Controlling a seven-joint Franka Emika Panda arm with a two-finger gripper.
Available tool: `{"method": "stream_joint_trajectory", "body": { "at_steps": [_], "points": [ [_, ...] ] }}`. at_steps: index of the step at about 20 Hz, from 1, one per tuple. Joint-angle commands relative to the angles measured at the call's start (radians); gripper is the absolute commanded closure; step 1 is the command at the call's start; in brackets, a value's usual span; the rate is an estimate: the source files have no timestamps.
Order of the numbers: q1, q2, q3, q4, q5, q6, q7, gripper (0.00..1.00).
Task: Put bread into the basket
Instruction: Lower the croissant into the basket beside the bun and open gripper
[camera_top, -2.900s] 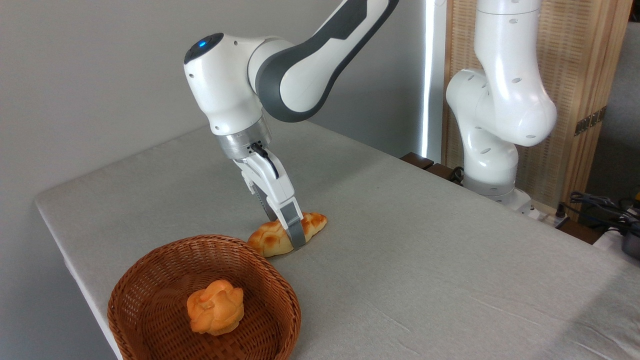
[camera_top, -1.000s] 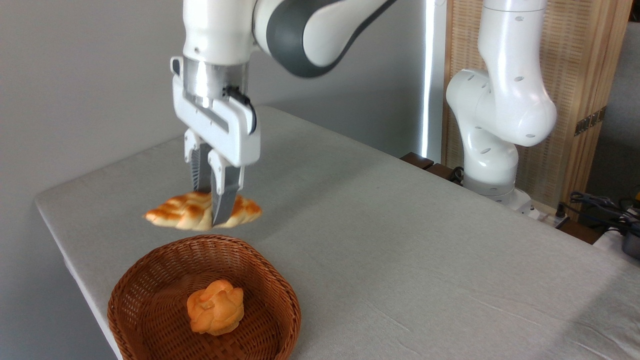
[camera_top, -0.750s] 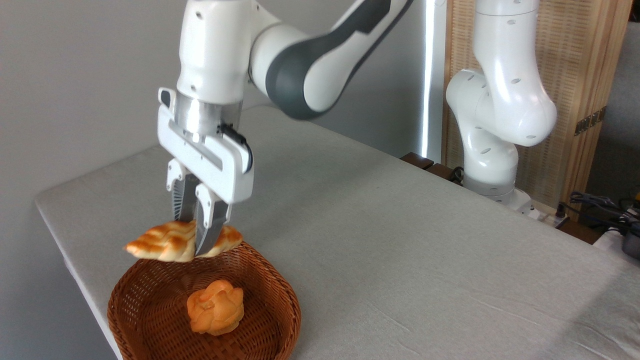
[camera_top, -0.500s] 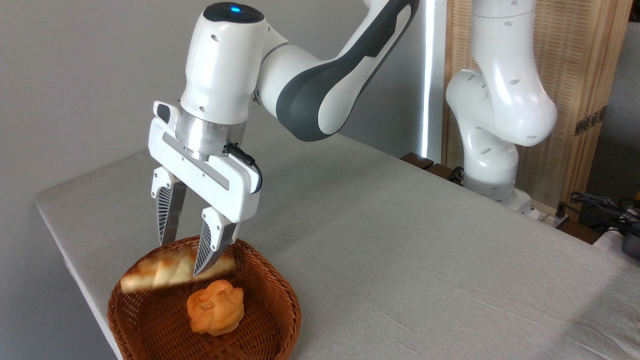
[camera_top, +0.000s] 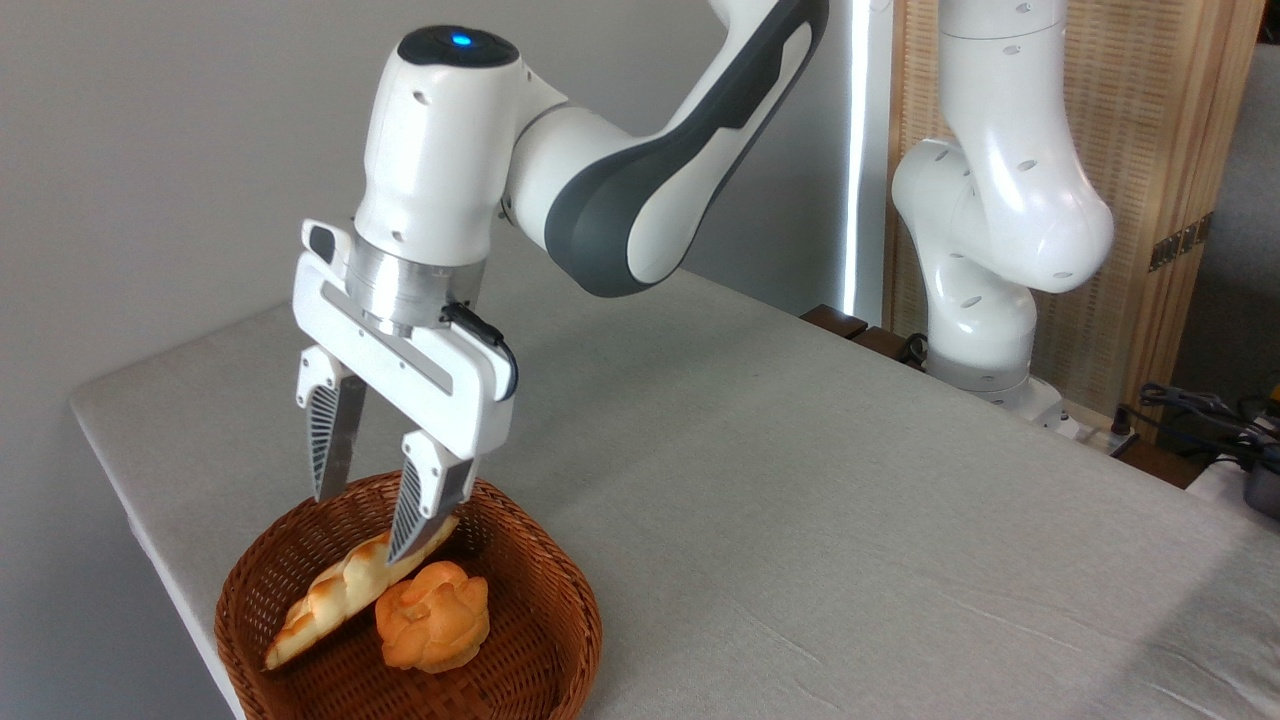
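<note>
The long braided bread (camera_top: 335, 597) lies slanted inside the reddish-brown wicker basket (camera_top: 545, 625) at the table's front left, its lower end near the left wall, leaning against a small round orange bun (camera_top: 433, 627). My gripper (camera_top: 362, 525) hangs open just above the basket's back rim, nothing between its fingers. Its front fingertip overlaps the loaf's upper end in the picture.
The basket sits close to the grey table's front-left edge (camera_top: 150, 540). The arm's white base (camera_top: 985, 330) stands at the table's far right edge, with a wooden screen (camera_top: 1170, 150) behind and cables (camera_top: 1200, 415) at the right.
The gripper carried the loaf from the table over the basket, then opened. The loaf dropped and now rests in the basket against the bun.
</note>
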Motion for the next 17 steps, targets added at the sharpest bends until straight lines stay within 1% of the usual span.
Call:
{"method": "stream_joint_trajectory", "body": {
  "at_steps": [1, 4, 6, 8, 9, 10, 12, 17],
  "points": [
    [-0.010, -0.036, 0.002, 0.028, 0.070, -0.041, -0.006, 0.00],
    [-0.010, -0.086, 0.002, 0.032, 0.143, -0.193, -0.004, 0.00],
    [-0.011, -0.110, -0.001, 0.063, 0.164, -0.303, -0.006, 0.00],
    [-0.014, -0.110, -0.003, 0.116, 0.167, -0.435, 0.001, 0.00],
    [-0.014, -0.110, -0.003, 0.124, 0.183, -0.468, 0.002, 0.00],
    [-0.016, -0.110, -0.003, 0.124, 0.212, -0.480, 0.002, 0.00],
    [-0.017, -0.110, -0.003, 0.124, 0.237, -0.482, 0.002, 0.00],
    [-0.019, -0.104, -0.003, 0.123, 0.240, -0.505, 0.004, 0.00]
  ]
}}
